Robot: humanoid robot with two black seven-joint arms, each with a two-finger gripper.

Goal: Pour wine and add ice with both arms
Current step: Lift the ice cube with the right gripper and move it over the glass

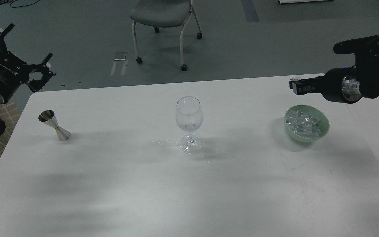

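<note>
A clear stemmed wine glass (189, 115) stands at the table's middle with something clear and glinting in its bottom. A mint-green bowl (323, 129) at the right holds several ice cubes (303, 122). My right gripper (295, 87) hangs above the bowl's far-left rim, fingers close together, with a small clear ice cube (295, 79) glinting at its tip. My left gripper (40, 73) is off the table's far-left corner, claws spread and empty. A steel jigger (55, 126) stands at the left, below and right of it.
The white table (143, 184) has thin wet streaks (206, 160) by the glass foot. A grey wheeled chair (163, 14) stands on the floor behind the table. A second white table (345, 76) adjoins at the right.
</note>
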